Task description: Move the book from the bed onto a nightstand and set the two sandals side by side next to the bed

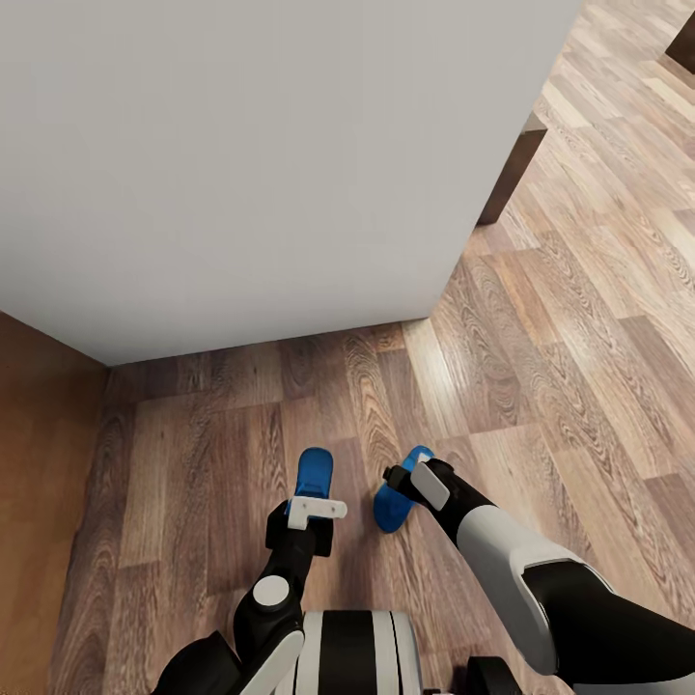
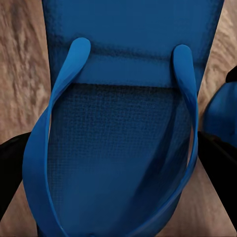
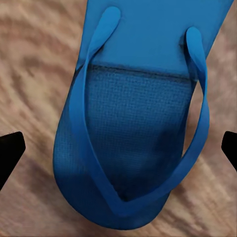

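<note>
Two bright blue sandals lie on the wood floor just in front of the bed's grey mattress (image 1: 241, 174). My left gripper (image 1: 314, 504) stands over the left sandal (image 1: 315, 471). In the left wrist view its black fingers (image 2: 12, 170) press against both sides of that sandal (image 2: 118, 148), so the left gripper (image 2: 113, 165) is shut on it. The right sandal (image 1: 394, 504) lies slightly angled beside it. My right gripper (image 1: 410, 480) hovers above the right sandal (image 3: 138, 133), and this gripper (image 3: 118, 148) is open, its fingertips (image 3: 10, 153) well apart from the sandal. The book is out of view.
The bed's dark brown frame (image 1: 512, 174) shows past the mattress corner at the right. A brown wooden panel (image 1: 39, 502) borders the floor on the left. Open plank floor (image 1: 579, 367) stretches to the right. The other sandal (image 2: 222, 111) shows in the left wrist view.
</note>
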Motion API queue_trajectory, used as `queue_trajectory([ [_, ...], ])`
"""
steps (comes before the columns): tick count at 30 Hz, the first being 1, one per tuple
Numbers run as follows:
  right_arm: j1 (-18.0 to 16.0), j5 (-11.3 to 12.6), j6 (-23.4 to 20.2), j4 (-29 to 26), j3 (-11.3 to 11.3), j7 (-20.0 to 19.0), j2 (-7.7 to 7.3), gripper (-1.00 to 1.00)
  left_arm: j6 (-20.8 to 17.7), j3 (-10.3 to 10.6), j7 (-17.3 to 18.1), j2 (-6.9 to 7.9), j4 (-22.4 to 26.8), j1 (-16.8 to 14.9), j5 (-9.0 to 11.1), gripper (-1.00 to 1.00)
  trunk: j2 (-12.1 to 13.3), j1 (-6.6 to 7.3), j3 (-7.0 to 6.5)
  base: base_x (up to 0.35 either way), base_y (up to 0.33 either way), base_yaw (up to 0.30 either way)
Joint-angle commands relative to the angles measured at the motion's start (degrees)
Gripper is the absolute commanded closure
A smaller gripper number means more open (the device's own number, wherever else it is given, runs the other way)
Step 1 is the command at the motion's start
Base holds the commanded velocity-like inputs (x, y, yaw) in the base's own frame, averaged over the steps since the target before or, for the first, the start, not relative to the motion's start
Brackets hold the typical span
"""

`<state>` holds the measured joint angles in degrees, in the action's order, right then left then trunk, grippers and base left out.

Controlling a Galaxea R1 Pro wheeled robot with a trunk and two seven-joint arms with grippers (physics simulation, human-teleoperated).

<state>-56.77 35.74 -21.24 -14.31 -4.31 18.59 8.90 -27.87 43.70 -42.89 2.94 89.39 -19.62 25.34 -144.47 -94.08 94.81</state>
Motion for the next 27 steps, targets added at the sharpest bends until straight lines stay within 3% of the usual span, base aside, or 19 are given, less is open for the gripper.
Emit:
queue_trajectory([
  [1, 0.0, 0.47, -0.19, -0.14, -0.47, 0.41, -0.03, -1.0, -0.17, 0.15, -0.52, 0.06, 0.08, -0.07, 0.33, 1.0, -0.03, -0.01, 0.26, 0.0, 0.0, 0.0],
  [16, 0.0, 0.12, 2.41, -0.12, -0.52, 0.4, -0.03, -1.0, -0.17, 0.53, -0.52, 0.05, 0.08, -0.07, 0.33, 1.0, -0.03, -0.01, 0.26, 0.0, 0.0, 0.0],
  [24, 0.0, 0.13, 2.43, -0.11, -0.52, 0.4, -0.03, -1.0, -0.17, 0.52, -0.52, 0.05, 0.08, -0.07, 0.33, 1.0, -0.14, -0.22, 2.03, 0.0, 0.0, 0.0],
  [27, 0.0, 0.13, 2.43, -0.11, -0.52, 0.42, -0.03, -1.0, -0.16, 0.84, -0.52, 0.05, 0.08, -0.07, 0.33, 1.0, -0.14, -0.22, 2.03, 0.0, 0.0, 0.0],
])
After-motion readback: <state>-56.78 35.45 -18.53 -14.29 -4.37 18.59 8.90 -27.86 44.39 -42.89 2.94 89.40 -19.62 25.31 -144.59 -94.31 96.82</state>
